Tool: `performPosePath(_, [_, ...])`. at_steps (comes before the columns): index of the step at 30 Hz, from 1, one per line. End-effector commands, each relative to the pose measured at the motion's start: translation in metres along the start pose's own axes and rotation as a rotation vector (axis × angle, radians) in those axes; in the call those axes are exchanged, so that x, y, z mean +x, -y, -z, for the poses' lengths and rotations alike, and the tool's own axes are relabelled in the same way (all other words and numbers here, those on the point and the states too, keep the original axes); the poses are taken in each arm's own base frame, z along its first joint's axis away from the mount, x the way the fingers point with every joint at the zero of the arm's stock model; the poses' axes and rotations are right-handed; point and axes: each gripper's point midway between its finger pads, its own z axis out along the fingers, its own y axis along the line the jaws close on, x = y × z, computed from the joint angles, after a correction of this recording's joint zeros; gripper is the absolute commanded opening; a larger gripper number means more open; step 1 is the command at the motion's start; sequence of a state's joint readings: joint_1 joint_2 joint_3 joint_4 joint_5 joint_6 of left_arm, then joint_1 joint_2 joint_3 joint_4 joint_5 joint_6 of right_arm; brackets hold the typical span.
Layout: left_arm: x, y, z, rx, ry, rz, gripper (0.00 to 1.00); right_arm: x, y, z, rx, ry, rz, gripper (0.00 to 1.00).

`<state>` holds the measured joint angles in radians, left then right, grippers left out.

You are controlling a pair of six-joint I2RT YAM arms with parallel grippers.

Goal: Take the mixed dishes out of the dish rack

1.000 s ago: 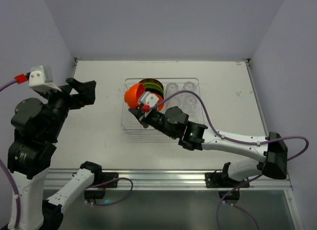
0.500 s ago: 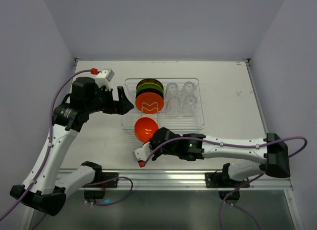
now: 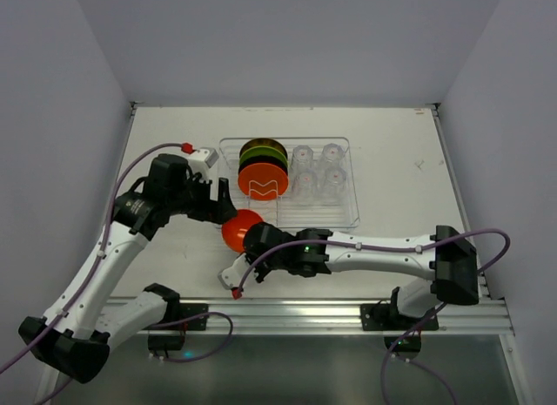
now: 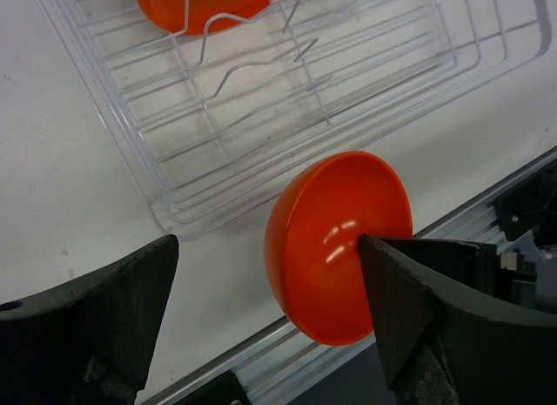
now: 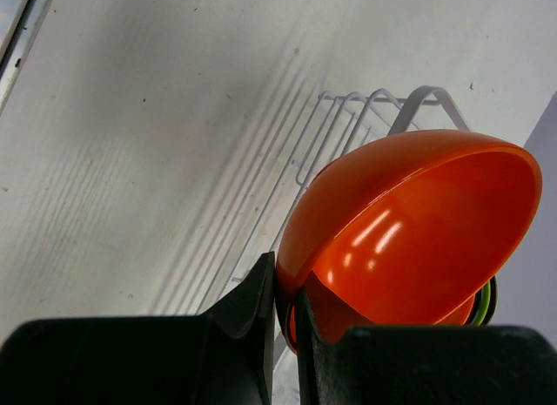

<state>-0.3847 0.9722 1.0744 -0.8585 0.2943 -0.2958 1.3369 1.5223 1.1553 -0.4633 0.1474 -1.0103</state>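
The clear dish rack point(image 3: 335, 215) is sitting toward the desk's far edge, holding upright plates point(image 3: 263, 165) and four clear cups point(image 3: 318, 172). The left gripper point(image 4: 265, 241) is gaping wide, gripping nothing. The right gripper point(image 5: 285, 287) is pinching the rim of the tilted orange bowl point(image 3: 237, 231), just outside the rack's near-left corner.

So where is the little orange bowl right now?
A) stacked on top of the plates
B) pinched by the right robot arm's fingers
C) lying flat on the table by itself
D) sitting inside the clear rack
B: the right gripper is shut on the rim of the orange bowl, holding it tilted just outside the dish rack.
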Motion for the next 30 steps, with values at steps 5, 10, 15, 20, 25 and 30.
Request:
performPosePath(5, [0.028,-0.025,-0.020,-0.137,-0.091,-0.008,0.68,-0.003,0.043,0.007,0.096,-0.051,0.067,0.00])
performPosePath(10, [0.028,-0.035,-0.024,-0.207,-0.091,-0.009,0.29,-0.001,0.057,0.007,0.130,-0.089,0.069,0.00])
performPosePath(15, [0.011,-0.045,-0.019,-0.287,-0.023,0.007,0.00,0.001,0.062,0.005,0.157,-0.096,0.021,0.02])
performPosePath(20, [-0.006,-0.045,-0.019,-0.303,0.049,0.042,0.00,0.002,0.082,0.013,0.295,-0.025,-0.095,0.99])
performPosePath(25, [-0.039,-0.064,-0.012,-0.401,0.153,0.113,0.00,0.009,0.092,0.034,0.374,0.042,-0.242,0.99])
performPosePath(30, [-0.089,-0.137,0.010,-0.510,0.312,0.312,0.00,0.040,0.120,0.067,0.575,0.066,-0.609,0.99])
